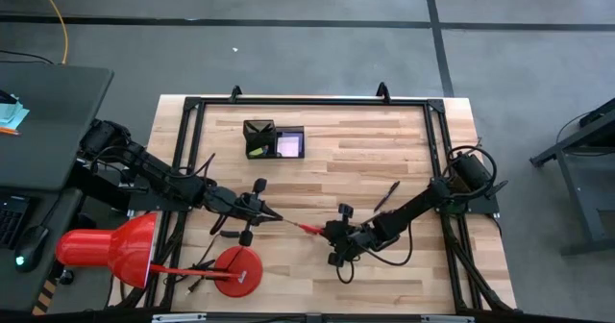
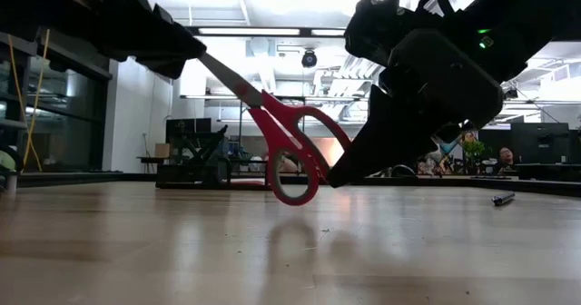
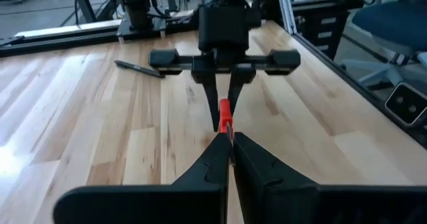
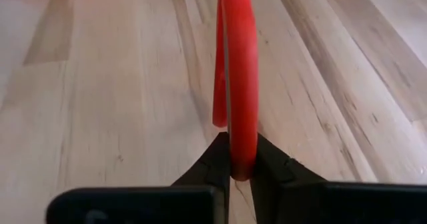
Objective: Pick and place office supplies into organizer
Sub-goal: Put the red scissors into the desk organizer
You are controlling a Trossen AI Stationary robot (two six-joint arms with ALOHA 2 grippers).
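High view: we find the scissors [image 1: 306, 228] held off the table [image 1: 384, 140] between both arms; left gripper [image 1: 276, 217] pinches the blades, right gripper [image 1: 332, 233] pinches a red handle; a pen [image 1: 387, 196] lies near; lamp [image 1: 144, 251] at the left front; organizer [image 1: 274, 139] well apart, contents unclear.

organizer [image 1: 274, 139] contents perhaps a sticky pad, too small to tell

Red-handled scissors [image 2: 289, 146], black organizer [image 1: 274, 139]
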